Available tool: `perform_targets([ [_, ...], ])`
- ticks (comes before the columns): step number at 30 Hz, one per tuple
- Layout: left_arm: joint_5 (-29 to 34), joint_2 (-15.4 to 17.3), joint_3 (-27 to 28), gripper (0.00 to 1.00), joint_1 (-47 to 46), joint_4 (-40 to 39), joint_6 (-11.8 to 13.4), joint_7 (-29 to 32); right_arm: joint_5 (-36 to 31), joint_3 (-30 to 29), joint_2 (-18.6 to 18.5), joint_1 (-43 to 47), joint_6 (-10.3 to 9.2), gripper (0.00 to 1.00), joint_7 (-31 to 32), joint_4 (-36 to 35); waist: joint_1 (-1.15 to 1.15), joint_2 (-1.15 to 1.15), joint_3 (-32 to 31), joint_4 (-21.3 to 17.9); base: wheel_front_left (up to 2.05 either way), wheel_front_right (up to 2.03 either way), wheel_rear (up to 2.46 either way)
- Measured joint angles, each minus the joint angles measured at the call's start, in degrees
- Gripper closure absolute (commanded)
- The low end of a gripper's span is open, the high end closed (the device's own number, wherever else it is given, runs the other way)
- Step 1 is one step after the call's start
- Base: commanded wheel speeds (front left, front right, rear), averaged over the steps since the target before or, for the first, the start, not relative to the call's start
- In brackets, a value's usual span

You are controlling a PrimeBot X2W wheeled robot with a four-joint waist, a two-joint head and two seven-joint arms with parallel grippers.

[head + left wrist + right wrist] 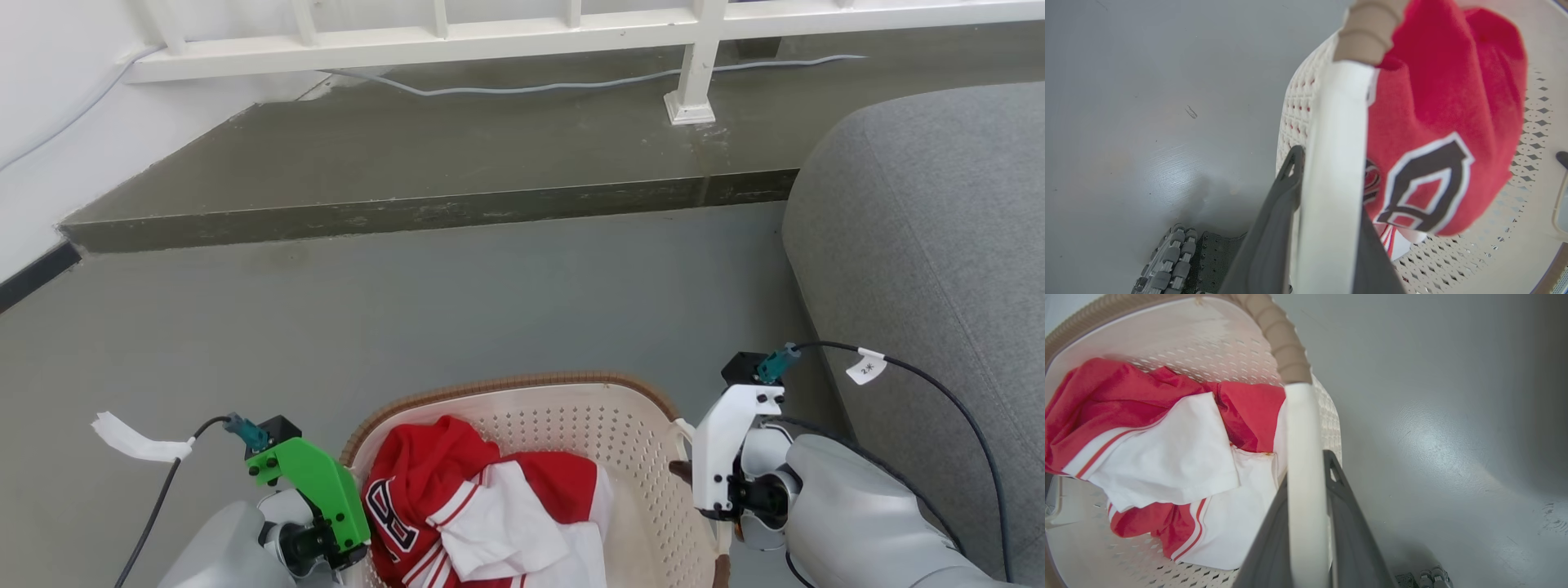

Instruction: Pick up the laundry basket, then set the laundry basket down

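Observation:
The laundry basket point(522, 382), cream-white and perforated with a brown woven-look rim, sits at the bottom centre of the head view between my two arms. A red and white garment point(433, 474) lies inside it. My left gripper point(347, 563), under its green mount, is at the basket's left side. In the left wrist view the left gripper point(1327, 196) is shut on the white side handle point(1339, 143). My right gripper point(694, 482), under its white mount, is at the basket's right side. The right gripper point(1306, 477) is shut on the other white handle point(1302, 428). Whether the basket touches the floor is unclear.
A grey sofa point(922, 245) stands close on the right. Ahead, a raised concrete step point(408, 155) carries a white railing point(490, 33) and a loose cable point(571, 82). Open grey floor point(490, 302) lies between the basket and the step. My base's wheel point(1171, 253) shows below.

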Motion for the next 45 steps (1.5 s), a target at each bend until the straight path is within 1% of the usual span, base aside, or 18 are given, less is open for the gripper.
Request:
perform_targets([
  [12, -0.03, 0.47, -0.49, 1.0, 0.02, -1.11, 0.0, -0.71, 0.88, 0.2, 0.01, -0.02, 0.0, 1.0, -1.02, -0.02, 0.0, 0.0, 0.81, 0.1, 0.0, 0.0, 0.0],
  [21, 0.11, 1.02, -1.33, 1.0, -0.35, -2.72, -0.01, -4.02, 0.82, 0.14, 0.08, -1.54, -0.07, 1.0, -3.58, -0.07, 0.0, 0.0, 3.55, 0.07, 0.0, 0.0, 0.0],
  [31, 1.12, 1.24, -2.02, 1.0, -3.66, -3.76, -0.01, -7.97, -0.33, 0.13, -0.05, -4.67, -0.2, 1.0, -8.09, -0.08, 0.0, 0.0, 8.74, 0.11, 0.0, 0.0, 0.0],
  [32, 1.38, 1.25, -2.16, 1.0, -4.05, -3.88, -0.01, -8.56, -0.49, 0.12, -0.11, -4.97, -0.62, 1.0, -8.73, -0.11, 0.0, 0.0, 9.36, 0.12, 0.0, 0.0, 0.0],
  [35, 2.03, 1.26, -2.55, 1.0, -5.39, -4.24, -0.01, -10.37, -0.8, 0.09, -0.33, -6.23, -0.74, 1.0, -10.6, -0.25, 0.0, 0.0, 11.36, 0.16, 0.0, 0.0, 0.0],
  [36, 2.24, 1.26, -2.59, 1.0, -5.86, -4.48, -0.01, -10.98, -1.07, 0.09, -0.37, -6.71, -1.09, 1.0, -11.32, -0.31, 0.0, 0.0, 12.08, 0.18, 0.0, 0.0, 0.0],
  [43, 4.28, 1.27, -3.33, 1.0, -8.39, -5.11, -0.02, -14.67, -2.29, -0.04, -0.67, -8.77, -1.25, 1.0, -15.27, -0.6, 0.0, 0.0, 17.33, 0.22, 0.0, 0.0, 0.0],
  [45, 4.61, 1.24, -3.45, 1.0, -9.08, -5.12, -0.03, -15.6, -2.47, -0.05, -0.68, -9.44, -1.62, 1.0, -16.15, -0.65, 0.0, 0.0, 18.91, 0.21, 0.0, 0.0, 0.0],
])
